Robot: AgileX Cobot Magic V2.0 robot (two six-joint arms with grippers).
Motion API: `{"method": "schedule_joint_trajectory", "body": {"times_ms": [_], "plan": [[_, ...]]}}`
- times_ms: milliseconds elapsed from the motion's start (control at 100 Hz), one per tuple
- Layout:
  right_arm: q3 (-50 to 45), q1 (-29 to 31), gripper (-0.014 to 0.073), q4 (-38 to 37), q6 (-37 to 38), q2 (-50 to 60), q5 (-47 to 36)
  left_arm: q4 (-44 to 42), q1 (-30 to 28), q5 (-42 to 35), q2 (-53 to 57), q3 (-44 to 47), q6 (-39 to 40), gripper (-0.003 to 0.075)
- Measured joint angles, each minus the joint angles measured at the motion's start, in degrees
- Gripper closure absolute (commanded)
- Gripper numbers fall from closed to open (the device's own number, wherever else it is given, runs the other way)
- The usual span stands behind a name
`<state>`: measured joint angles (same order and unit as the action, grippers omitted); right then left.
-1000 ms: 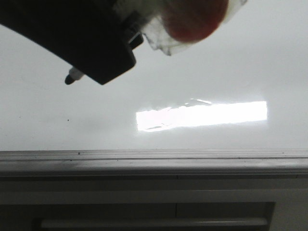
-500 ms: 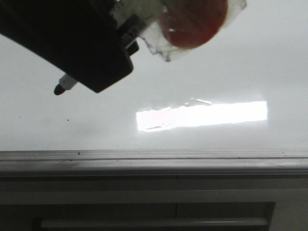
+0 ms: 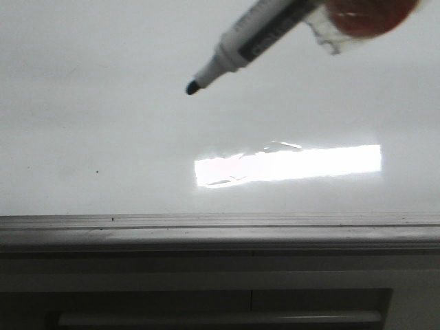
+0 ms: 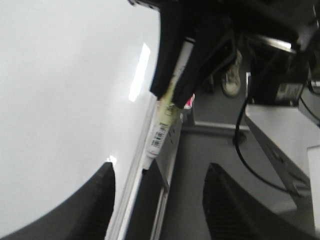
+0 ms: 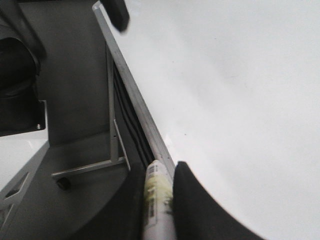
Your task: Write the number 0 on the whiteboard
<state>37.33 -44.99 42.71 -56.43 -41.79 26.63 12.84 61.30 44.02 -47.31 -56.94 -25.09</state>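
The whiteboard [image 3: 103, 110] fills the front view, with its grey ridged frame edge [image 3: 220, 223] along the near side; it also shows in the left wrist view [image 4: 60, 100] and the right wrist view [image 5: 240, 90]. No black loop of the number 0 shows on it. A white marker [image 3: 254, 38] slants in from above, its dark tip [image 3: 191, 88] over the board's middle. My right gripper [image 5: 160, 200] is shut on the marker [image 5: 157, 195], and it shows in the left wrist view [image 4: 190, 60]. My left gripper [image 4: 157, 210] is open and empty beside the board's edge.
A bright rectangular glare patch [image 3: 289, 163] lies on the board. A red blob under clear tape [image 3: 368, 14] sits by the marker's barrel. Below the frame is a grey panel with a handle slot [image 3: 220, 317]. A black cable [image 4: 245, 150] hangs beside the board.
The dark gripper body that filled the upper left of the front view has moved out of it. The marker has swung right and its tip now points at the board's middle.
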Motion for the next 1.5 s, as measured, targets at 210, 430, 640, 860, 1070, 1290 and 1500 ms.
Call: {"method": "schedule_joint_trajectory", "body": {"times_ms": [210,430,640,860,1070,1290,1500], "plan": [[-7.9,3.7,0.0657,-1.4,0.0,8.4,-6.2,-9.0,-3.4,-10.5,18.3,12.0,16.5,0.068],[-10.0,4.6,0.0657,-1.4,0.0,9.7,-16.9,-13.8,-6.3,-14.6,31.0,24.1,24.2,0.074],[-9.3,4.6,0.0657,-2.1,0.0,4.1,-19.2,-13.5,-6.4,-15.9,32.7,27.7,24.6,0.074],[-8.7,4.6,0.0657,-2.5,0.0,-1.8,-25.0,-13.4,-6.4,-16.6,32.8,27.8,25.1,0.074],[-6.4,4.6,0.0657,-2.5,0.0,-6.5,-26.6,-13.3,-6.4,-16.7,32.8,27.8,25.1,0.074],[-4.7,4.6,0.0657,-2.5,0.0,-12.0,-23.7,-13.3,-6.4,-16.7,32.8,27.8,25.1,0.074],[-3.1,4.0,0.0657,-2.5,0.0,-14.2,-20.9,-13.3,-6.4,-16.7,32.8,27.8,25.1,0.074]]}}
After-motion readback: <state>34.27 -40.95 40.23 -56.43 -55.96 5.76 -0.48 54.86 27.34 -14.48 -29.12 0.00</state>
